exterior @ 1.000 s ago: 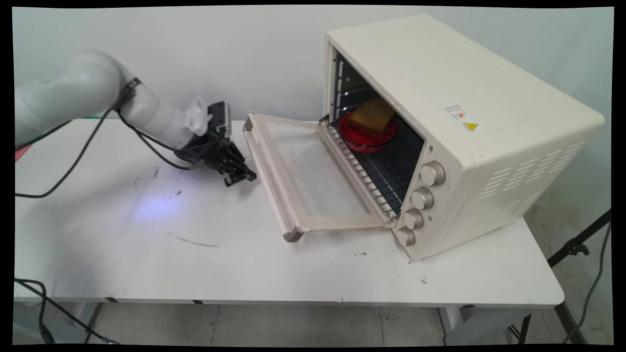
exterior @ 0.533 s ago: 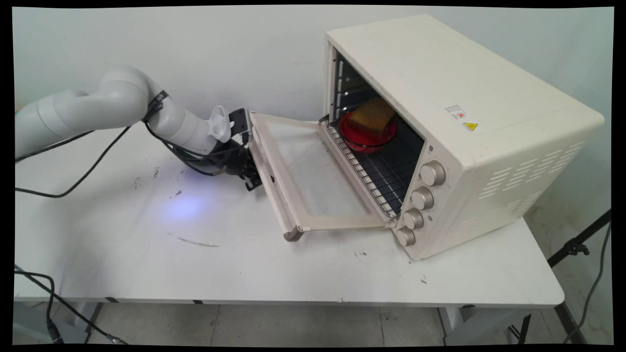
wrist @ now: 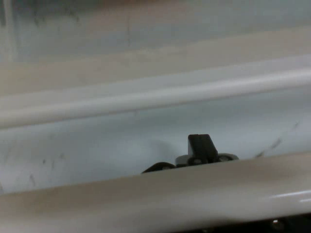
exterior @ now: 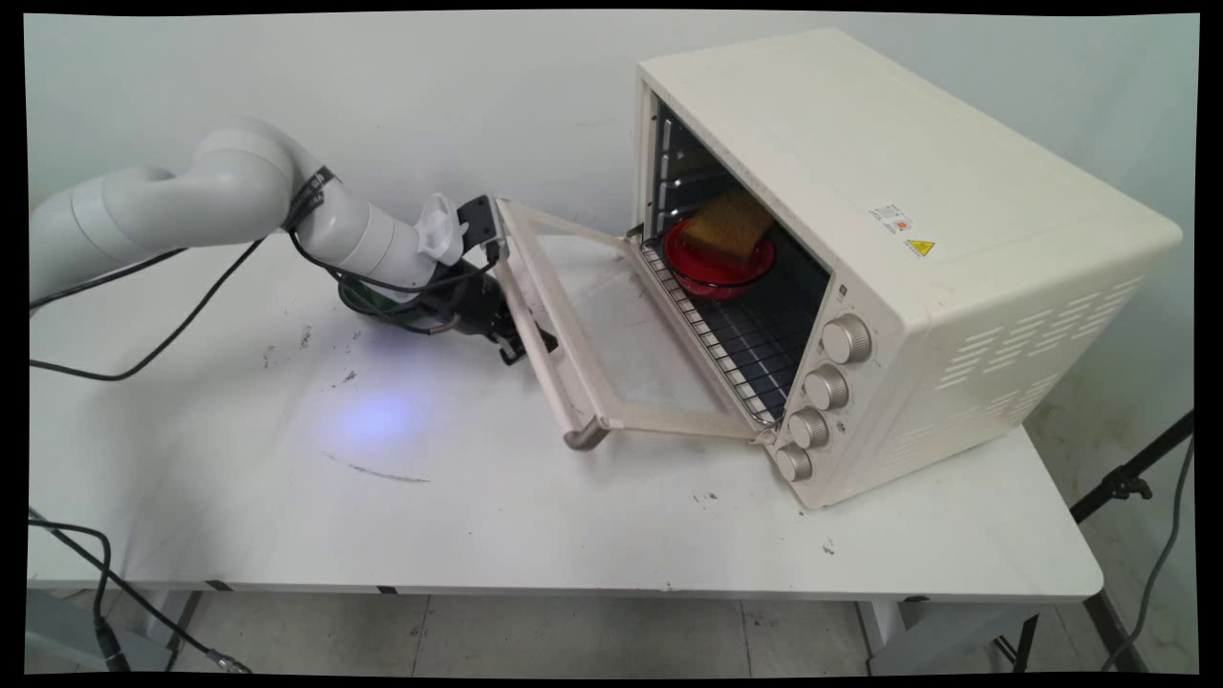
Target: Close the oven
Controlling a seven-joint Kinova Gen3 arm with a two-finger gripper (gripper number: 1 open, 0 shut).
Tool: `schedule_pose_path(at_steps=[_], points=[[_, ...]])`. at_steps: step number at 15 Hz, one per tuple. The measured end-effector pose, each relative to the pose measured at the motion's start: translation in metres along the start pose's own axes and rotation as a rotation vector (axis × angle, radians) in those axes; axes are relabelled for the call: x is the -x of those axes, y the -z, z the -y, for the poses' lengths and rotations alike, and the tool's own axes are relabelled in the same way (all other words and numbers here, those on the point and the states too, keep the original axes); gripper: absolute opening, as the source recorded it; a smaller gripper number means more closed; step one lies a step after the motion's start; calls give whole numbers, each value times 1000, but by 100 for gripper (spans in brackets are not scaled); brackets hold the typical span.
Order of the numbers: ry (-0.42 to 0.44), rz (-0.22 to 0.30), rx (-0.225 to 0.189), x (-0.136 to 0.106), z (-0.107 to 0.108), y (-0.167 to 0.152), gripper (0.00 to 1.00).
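At the left edge of the oven door (exterior: pixel 597 325), the black gripper (exterior: pixel 521 346) is pressed against the handle (exterior: pixel 564 401), the door is seen tilted up, and the gripper is closed.

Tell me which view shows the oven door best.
The main view. It shows the whole door hinged at the oven, partly raised, with the gripper under its outer edge. The hand view shows only blurred cream bands of the door up close, with one black fingertip behind.
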State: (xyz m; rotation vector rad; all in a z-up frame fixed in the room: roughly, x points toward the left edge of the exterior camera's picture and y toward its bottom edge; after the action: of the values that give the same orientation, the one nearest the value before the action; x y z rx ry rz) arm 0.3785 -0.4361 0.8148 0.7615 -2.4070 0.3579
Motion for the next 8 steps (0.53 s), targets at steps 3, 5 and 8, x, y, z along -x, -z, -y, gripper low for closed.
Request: schedule_pose_path(at_steps=[3,5,8], points=[[7,-43,15,-21,-8,10,0],[8,-68,23,-33,-13,16,0],[6,-108,36,-56,-19,25,0]])
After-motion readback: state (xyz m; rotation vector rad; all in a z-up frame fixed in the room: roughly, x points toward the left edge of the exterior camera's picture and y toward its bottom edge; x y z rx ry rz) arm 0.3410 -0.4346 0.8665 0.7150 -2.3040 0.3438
